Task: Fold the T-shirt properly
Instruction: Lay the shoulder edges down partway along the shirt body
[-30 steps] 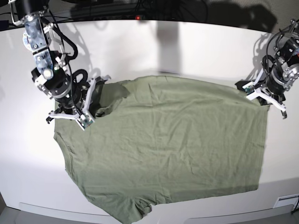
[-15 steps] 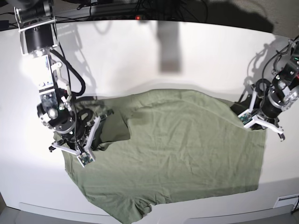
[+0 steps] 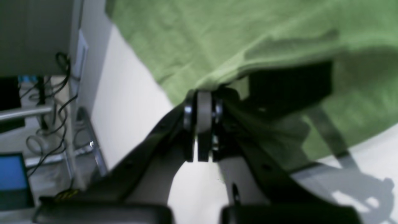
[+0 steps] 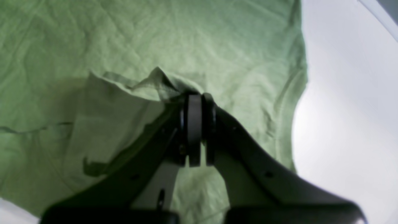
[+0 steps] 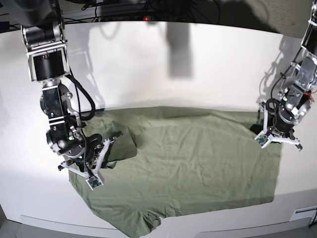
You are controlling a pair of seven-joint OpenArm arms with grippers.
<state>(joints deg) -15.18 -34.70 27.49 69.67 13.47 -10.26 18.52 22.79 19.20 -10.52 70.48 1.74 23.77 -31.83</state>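
One wrinkled sage-green cotton T-shirt (image 5: 188, 163) lies on the white tabletop (image 5: 163, 64); two tools, left tool (image 5: 278, 140) and right tool (image 5: 85, 171), each pinch its cloth.

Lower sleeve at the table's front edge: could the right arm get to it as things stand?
Probably not right away: the right gripper is shut on the T-shirt. The lower sleeve itself lies uncovered well away from that gripper.
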